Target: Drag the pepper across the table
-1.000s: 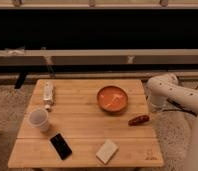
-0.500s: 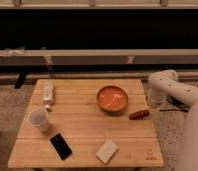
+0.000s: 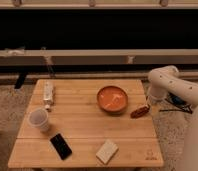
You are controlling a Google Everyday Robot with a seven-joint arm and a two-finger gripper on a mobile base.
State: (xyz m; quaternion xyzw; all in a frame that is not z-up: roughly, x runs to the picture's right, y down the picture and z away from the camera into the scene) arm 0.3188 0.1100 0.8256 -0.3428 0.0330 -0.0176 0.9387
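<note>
The pepper (image 3: 140,112) is a small dark red-brown pod lying near the right edge of the light wooden table (image 3: 87,125), just right of the orange bowl. My white arm comes in from the right and bends down over the table's right edge. My gripper (image 3: 149,104) is at the pepper's right end, raised over the table; I cannot tell whether it touches the pod.
A round orange bowl (image 3: 112,99) stands just left of the pepper. A white cup (image 3: 38,119), a black phone (image 3: 61,146), a pale block (image 3: 107,151) and a small white bottle (image 3: 48,94) lie on the left and front. A dark wall with rails runs behind.
The pepper has shifted a little toward the far side of the table along the right edge, and my gripper and arm have moved the same way with it.
</note>
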